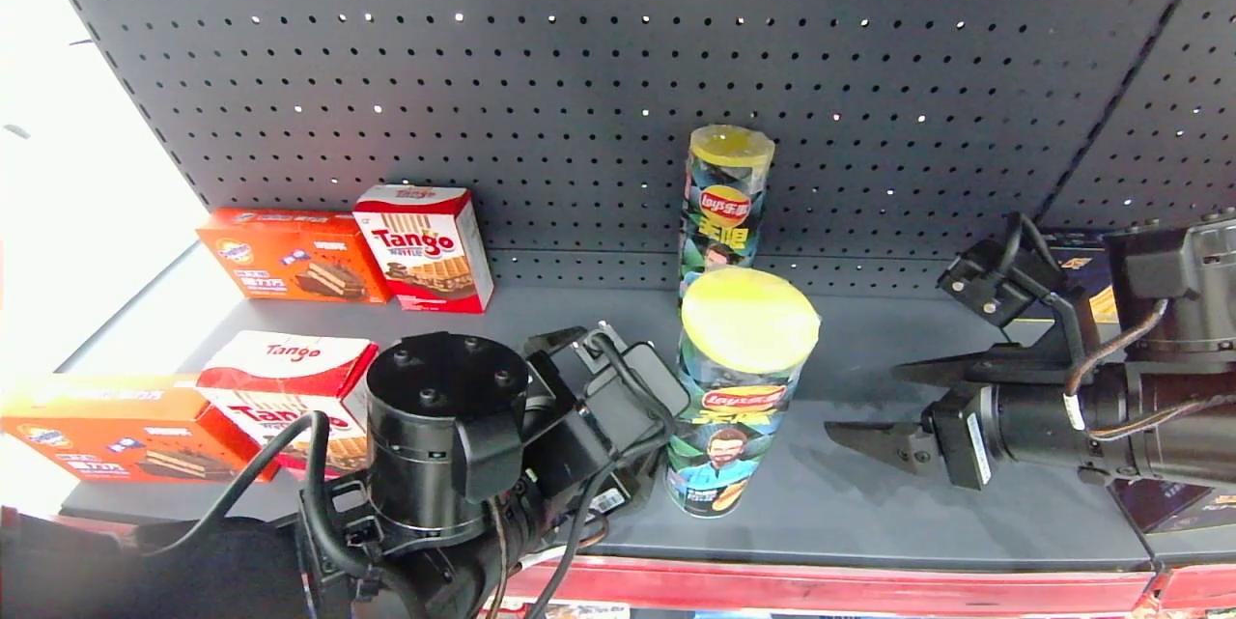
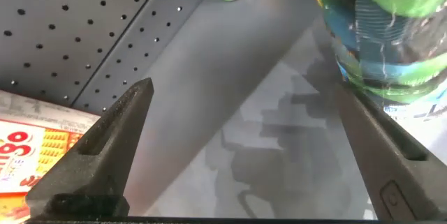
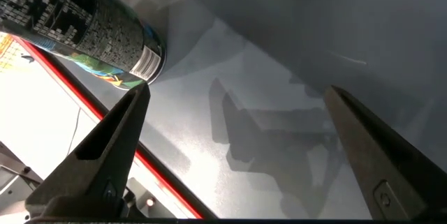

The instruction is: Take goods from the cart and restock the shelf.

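- Yellow-lidded chip can [image 1: 739, 387] stands upright on the dark grey shelf [image 1: 869, 503], between the two grippers and held by neither.
- Left gripper [image 2: 241, 91] hangs low over the shelf with its fingers spread wide; the can rises close by one finger [image 2: 377, 147], outside the gap.
- Right gripper [image 1: 864, 399] slants down above the shelf on the can's other side, fingers apart and pointing at the can, near it but not touching.
- A second chip can [image 1: 726, 199] stands beyond the first, farther from both grippers, against the pegboard [image 1: 579, 69].
- Red-and-white wafer boxes [image 1: 425, 247] and orange boxes [image 1: 290, 254] sit outward of the left gripper, away from the cans.
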